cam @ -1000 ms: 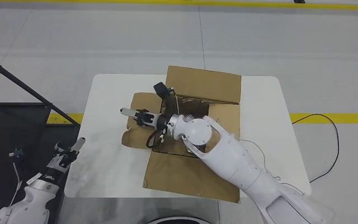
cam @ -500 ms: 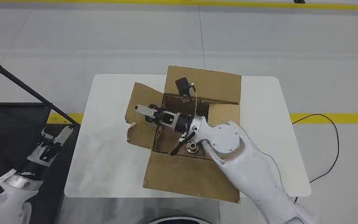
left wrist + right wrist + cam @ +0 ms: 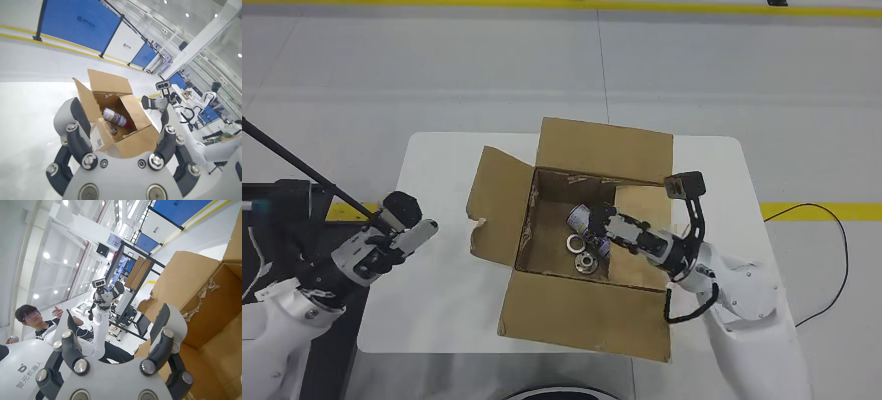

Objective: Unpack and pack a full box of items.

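An open cardboard box [image 3: 607, 150] stands mid-table with its flaps spread. Inside lie a spray can [image 3: 581, 217] with a purple label and a red cap, and two metal fittings [image 3: 585, 263]. My right gripper [image 3: 604, 226] hovers open over the box's right half, pointing towards the can, nothing between its fingers; in its own view [image 3: 117, 310] cardboard walls [image 3: 206, 306] stand beside it. My left gripper [image 3: 425, 231] is open above the table's left part, apart from the box. Its own view [image 3: 122, 104] looks into the box [image 3: 132, 106] at the can [image 3: 115, 117] and a fitting [image 3: 114, 130].
The white table [image 3: 442, 170] has bare surface left of the box and along its right edge. A black frame [image 3: 282, 225] stands off the table's left side. A dark cable [image 3: 832, 250] loops on the floor at the right.
My right arm has pulled back from the box's left flap to the box's right side. My left arm has come up from the table's left edge towards the box.
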{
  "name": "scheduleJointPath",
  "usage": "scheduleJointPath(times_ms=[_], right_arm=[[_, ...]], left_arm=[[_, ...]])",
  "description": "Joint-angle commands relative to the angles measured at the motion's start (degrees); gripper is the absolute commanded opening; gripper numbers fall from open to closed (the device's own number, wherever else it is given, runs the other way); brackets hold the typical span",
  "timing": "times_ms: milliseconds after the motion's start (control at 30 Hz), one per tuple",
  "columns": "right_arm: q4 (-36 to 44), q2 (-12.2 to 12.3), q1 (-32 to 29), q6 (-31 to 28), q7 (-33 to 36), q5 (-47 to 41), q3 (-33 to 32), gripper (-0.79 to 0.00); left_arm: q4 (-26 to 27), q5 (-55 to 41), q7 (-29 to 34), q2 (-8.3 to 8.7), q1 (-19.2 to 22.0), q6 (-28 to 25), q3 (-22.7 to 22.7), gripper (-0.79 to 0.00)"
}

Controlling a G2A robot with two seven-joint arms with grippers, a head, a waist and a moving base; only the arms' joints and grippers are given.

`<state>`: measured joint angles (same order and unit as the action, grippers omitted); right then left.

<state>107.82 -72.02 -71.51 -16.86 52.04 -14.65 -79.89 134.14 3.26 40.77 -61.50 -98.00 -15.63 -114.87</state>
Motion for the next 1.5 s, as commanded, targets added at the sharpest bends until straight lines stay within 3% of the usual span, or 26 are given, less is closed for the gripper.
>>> scheduleJointPath(times_ms=[0,200,433,967,1033,1267,1467], right_arm=[[1.21,0.58,-3.11,-2.34,2.73,-1.89,-3.83,0.000],[1.24,1.89,-10.92,-7.01,7.15,-6.33,-12.72,0.000],[-2.87,2.60,-16.54,-10.34,8.20,-11.64,-17.90,0.000],[-2.87,2.60,-16.54,-10.34,8.20,-11.64,-17.90,0.000],[-2.75,2.60,-16.55,-10.29,7.93,-11.61,-17.87,0.000],[0.15,2.92,-18.76,-13.36,5.55,-12.25,-20.05,0.000],[0.38,3.24,-20.97,-15.51,4.62,-14.71,-22.75,0.000]], left_arm=[[0.19,1.47,2.46,0.40,3.69,2.23,4.38,0.000],[-4.24,6.12,6.34,0.86,16.15,8.43,20.26,0.000],[-11.98,12.05,5.99,-0.19,30.41,14.70,38.39,0.000],[-11.98,12.05,5.99,-0.19,30.41,14.70,38.39,0.000],[-12.32,10.46,6.11,-0.35,30.61,13.40,39.93,0.000],[-21.62,5.40,11.17,-2.02,42.34,14.58,50.80,0.000],[-31.08,4.14,13.65,-4.08,51.93,19.99,59.44,0.000]])
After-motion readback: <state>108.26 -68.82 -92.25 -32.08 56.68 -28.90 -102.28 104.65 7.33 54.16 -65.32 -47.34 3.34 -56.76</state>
